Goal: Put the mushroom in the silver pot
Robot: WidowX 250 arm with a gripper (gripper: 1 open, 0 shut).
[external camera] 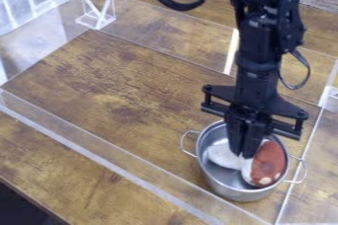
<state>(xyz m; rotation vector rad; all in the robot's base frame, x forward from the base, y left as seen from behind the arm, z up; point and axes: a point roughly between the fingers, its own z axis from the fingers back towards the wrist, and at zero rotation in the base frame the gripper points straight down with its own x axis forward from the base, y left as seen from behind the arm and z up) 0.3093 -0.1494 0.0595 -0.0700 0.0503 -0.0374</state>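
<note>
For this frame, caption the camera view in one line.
Gripper reaches into the silver pot, the mushroom leaning against its wall.

Pot's at the near right of the table (106, 81), w/ the mushroom (268, 162) lying inside the silver pot (224, 178), over on its right side. Gripper (250, 156) hangs straight down over the pot, just left of the mushroom. Small stand (94, 12) sits way off at the far left.
</note>
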